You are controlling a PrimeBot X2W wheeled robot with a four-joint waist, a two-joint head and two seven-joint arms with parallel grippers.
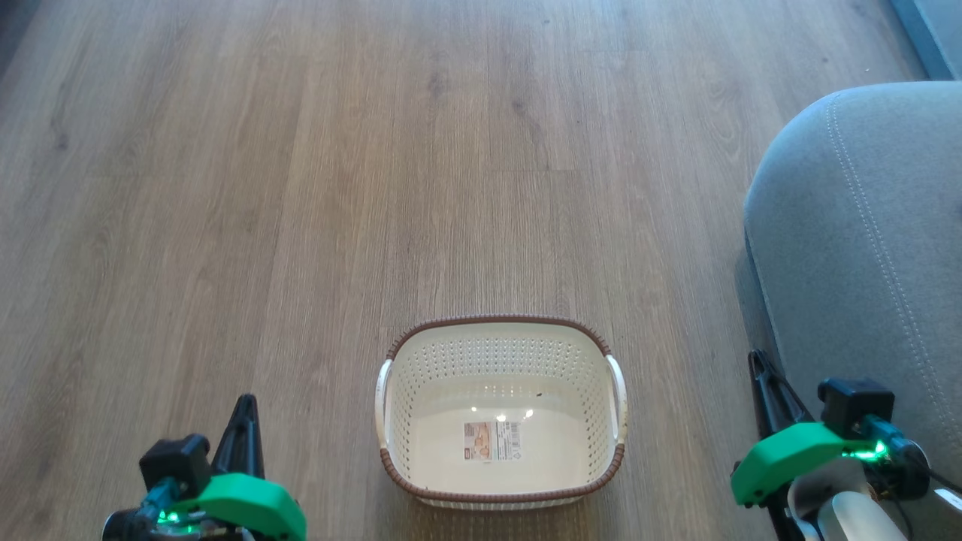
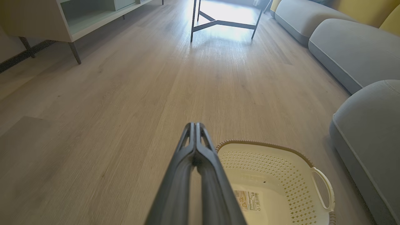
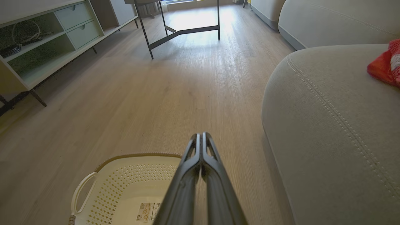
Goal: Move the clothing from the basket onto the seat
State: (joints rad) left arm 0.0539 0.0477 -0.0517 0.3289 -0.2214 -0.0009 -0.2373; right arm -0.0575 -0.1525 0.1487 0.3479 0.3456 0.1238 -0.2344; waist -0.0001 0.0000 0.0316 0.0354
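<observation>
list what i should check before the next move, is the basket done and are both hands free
1. basket has no clothing in it, just its label: ok
2. basket upright on the floor: ok
3. clothing lying on the seat: ok for the red piece at the right wrist view's edge
4. both garments on the seat: cannot tell
5. left hand shut, holding nothing: ok
6. right hand shut, holding nothing: ok

Head camera looks steeply down on the basket (image 1: pixel 500 361); both wrist cameras ride low over the floor (image 1: pixel 225 188), sharing that basket.
</observation>
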